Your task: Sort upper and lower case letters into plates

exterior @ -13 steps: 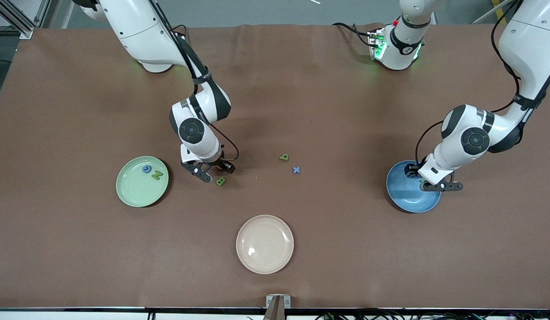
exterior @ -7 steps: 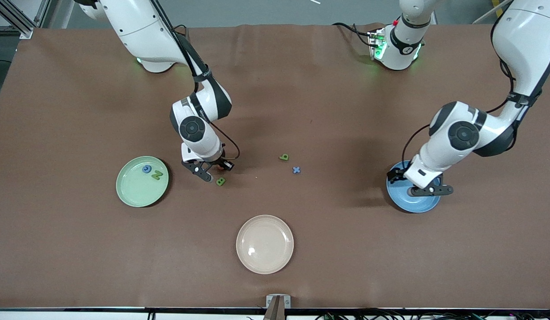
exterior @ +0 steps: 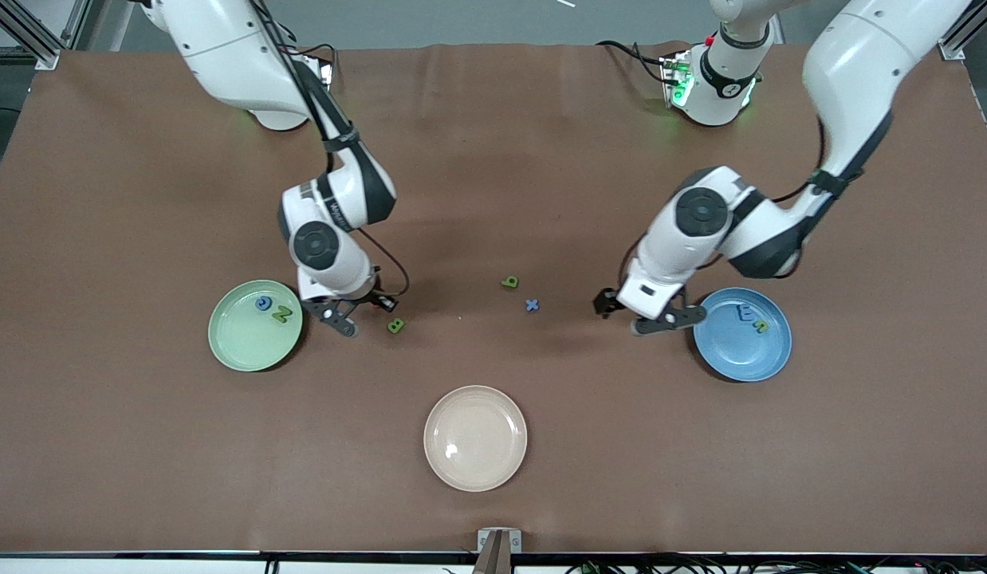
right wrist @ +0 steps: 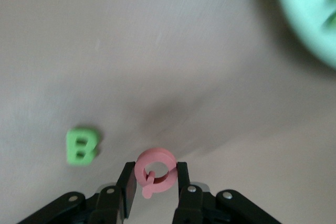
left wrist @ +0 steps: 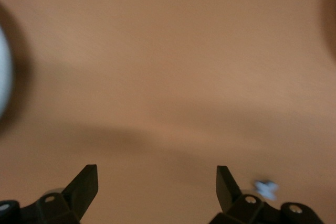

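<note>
My right gripper (exterior: 364,312) is shut on a pink letter Q (right wrist: 154,171), just above the table between the pale green plate (exterior: 237,344) and a green B (exterior: 395,325). In the right wrist view the green B (right wrist: 82,146) lies on the table beside the jaws. The green plate holds a blue letter (exterior: 263,303) and a green Z (exterior: 281,314). My left gripper (exterior: 633,315) hangs open and empty over bare table beside the blue plate (exterior: 741,355), which holds a blue E (exterior: 746,313) and a small green letter (exterior: 760,325).
A green letter (exterior: 509,281) and a blue x (exterior: 532,304) lie mid-table between the two grippers. A cream-beige plate (exterior: 475,470) sits nearer the front camera, with nothing in it. The green plate's rim (right wrist: 310,9) shows in the right wrist view.
My left gripper opened over the blue plate, left a blue E there, and moved toward mid-table. My right gripper shut on the pink Q and shifted toward the green plate.
</note>
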Controlling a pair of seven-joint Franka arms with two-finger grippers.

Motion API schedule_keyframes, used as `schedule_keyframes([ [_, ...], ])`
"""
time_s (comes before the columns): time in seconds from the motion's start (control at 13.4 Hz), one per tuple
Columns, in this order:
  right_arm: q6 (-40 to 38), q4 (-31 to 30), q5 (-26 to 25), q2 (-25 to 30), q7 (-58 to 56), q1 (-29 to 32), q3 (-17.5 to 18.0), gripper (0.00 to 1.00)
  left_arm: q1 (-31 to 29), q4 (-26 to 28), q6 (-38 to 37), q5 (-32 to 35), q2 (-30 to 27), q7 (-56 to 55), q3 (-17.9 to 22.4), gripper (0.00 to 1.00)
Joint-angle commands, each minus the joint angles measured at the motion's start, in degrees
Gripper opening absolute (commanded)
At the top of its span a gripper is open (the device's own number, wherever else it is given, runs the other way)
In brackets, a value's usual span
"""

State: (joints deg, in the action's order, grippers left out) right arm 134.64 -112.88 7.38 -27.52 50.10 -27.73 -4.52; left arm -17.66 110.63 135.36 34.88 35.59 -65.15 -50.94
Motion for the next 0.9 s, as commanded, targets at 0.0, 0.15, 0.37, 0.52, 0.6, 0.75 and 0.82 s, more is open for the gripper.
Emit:
schedule_keyframes([
  [0.0,-4.37,-1.20,-0.53,4.75,-12.25,7.76,0.92,0.00,8.65,-4.80,-1.06,0.45,3.52,-4.53,4.25,0.99],
  [0.15,-5.09,-1.20,-0.53,5.37,-21.49,12.51,0.92,0.01,18.40,-7.61,-1.06,0.27,4.75,-7.78,11.27,0.99],
  [0.37,-4.30,-1.20,-1.84,4.93,-32.31,18.75,0.66,0.01,27.66,-11.66,-1.06,0.10,7.65,-11.05,17.72,0.99],
  [0.52,-2.98,-1.55,-2.72,4.41,-38.03,22.27,0.66,0.01,28.38,-13.51,-1.06,0.01,9.58,-11.14,17.81,0.99],
  [0.6,-2.28,-1.72,-2.73,3.71,-40.66,23.68,0.66,0.01,29.25,-14.38,-0.97,-0.34,10.20,-11.14,17.81,0.99],
  [0.75,-0.79,-1.90,-2.73,2.30,-43.93,25.35,0.66,0.01,30.14,-14.66,-0.97,-0.34,11.43,-10.97,17.90,0.99],
  [0.82,0.53,-2.34,-2.73,1.43,-44.29,25.79,0.66,0.01,30.14,-14.92,-0.97,-0.34,11.70,-10.70,17.90,0.99],
])
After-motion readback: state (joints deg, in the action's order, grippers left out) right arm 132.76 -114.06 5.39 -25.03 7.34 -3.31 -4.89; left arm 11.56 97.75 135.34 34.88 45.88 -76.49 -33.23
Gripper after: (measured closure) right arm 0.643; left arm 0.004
